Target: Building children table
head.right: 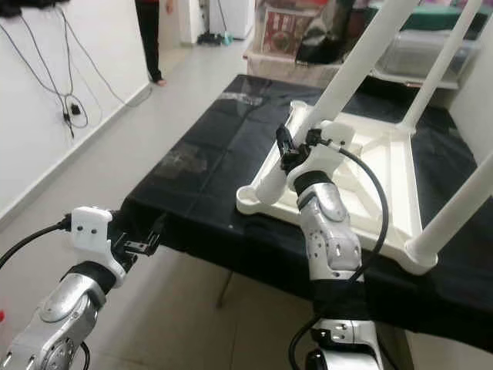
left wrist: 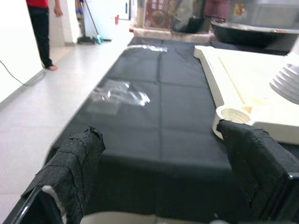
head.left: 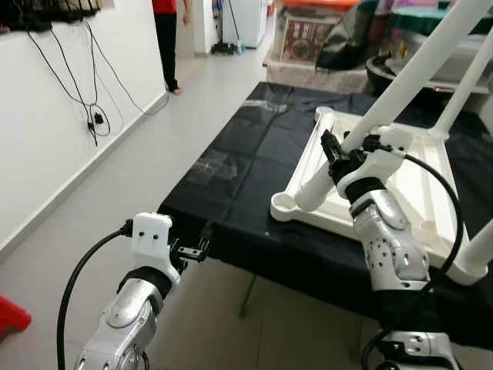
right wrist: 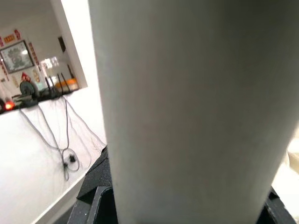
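A white children's table [head.left: 400, 193] lies upside down on a black-covered work surface [head.left: 239, 166], its underside facing up and its legs pointing into the air. The robot's right arm reaches up and forward from the near edge of the surface, forearm raised steeply, and the right gripper [head.left: 345, 148] is clamped around a long white table leg [head.left: 420, 65] low on its length, just above the near left corner socket [head.left: 283, 204]. The leg leans away to the upper right from that corner. In the right wrist view the leg [right wrist: 187, 107] sits close between the black fingers.

The left arm is held low and bent, off the near left corner of the surface, with the left gripper [head.left: 192, 250] held higher than the cloth's edge. Its taped fingers [left wrist: 74, 163] stand wide apart and hold nothing, aimed along the black cloth towards the upturned table [left wrist: 252, 84].

A person [head.left: 166, 35] stands by the wall at the far end of the room, near hanging cables [head.left: 92, 108].
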You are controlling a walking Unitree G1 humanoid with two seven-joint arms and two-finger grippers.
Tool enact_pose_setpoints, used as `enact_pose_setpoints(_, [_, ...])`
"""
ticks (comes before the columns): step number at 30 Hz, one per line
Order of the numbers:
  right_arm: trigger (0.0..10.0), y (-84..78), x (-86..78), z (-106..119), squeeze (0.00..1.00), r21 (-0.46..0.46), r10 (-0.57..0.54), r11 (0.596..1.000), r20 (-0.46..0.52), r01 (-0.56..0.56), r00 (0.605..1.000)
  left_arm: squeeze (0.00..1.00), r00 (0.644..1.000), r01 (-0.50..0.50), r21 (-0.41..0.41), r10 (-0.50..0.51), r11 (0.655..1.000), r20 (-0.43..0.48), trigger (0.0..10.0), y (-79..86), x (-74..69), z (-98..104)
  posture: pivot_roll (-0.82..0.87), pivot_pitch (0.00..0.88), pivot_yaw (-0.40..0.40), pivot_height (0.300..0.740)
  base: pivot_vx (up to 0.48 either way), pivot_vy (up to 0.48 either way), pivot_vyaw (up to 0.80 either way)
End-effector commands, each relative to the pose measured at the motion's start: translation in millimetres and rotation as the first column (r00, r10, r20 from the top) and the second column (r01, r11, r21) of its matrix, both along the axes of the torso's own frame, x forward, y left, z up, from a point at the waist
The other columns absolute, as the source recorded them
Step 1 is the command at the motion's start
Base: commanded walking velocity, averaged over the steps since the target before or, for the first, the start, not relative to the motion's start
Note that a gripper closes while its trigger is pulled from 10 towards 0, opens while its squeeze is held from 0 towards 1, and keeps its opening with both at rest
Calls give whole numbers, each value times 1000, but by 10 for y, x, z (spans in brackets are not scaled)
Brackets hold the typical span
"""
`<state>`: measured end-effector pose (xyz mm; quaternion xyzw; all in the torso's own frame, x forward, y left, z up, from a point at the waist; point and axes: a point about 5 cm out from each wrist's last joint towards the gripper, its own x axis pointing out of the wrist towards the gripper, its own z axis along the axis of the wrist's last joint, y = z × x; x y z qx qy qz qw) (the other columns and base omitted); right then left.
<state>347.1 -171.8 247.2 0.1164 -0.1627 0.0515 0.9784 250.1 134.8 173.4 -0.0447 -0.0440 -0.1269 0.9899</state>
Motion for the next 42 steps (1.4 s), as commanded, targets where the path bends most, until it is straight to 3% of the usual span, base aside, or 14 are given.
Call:
enact_pose_setpoints(1, [10000,65,6,12,0,0,5,1000,24,-5,1000,0,1000,-5,22,5,1000,7,10000,-19,8,-9,116,39,-51,740,330,0,0])
enact_pose_setpoints(22, [10000,175,67,43,0,30,1,1000,53,-3,999,0,1000,-22,20,22,1000,5,10000,-70,17,-41,112,56,-52,740,325,0,0])
enact_pose_setpoints(32, [10000,164,91,40,0,19,6,1000,56,-7,998,0,1000,-5,0,5,1000,-23,10000,-112,-9,-81,112,65,-53,740,0,0,0])
enact_pose_setpoints(36, [10000,133,217,61,0,-34,255,967,16,-254,967,0,985,156,-4,-155,988,-71,10000,-245,-204,-174,116,85,-57,740,0,0,0])
enact_pose_setpoints(41, [10000,110,243,64,0,-36,312,949,2,-312,950,0,979,184,-14,-184,983,-85,10000,-273,-258,-195,116,85,-57,740,0,0,0])
enact_pose_setpoints(42, [10000,17,303,127,0,-68,457,886,-31,-458,889,0,956,263,-57,-268,963,-119,10000,-385,-429,-232,113,120,-65,740,0,0,0])
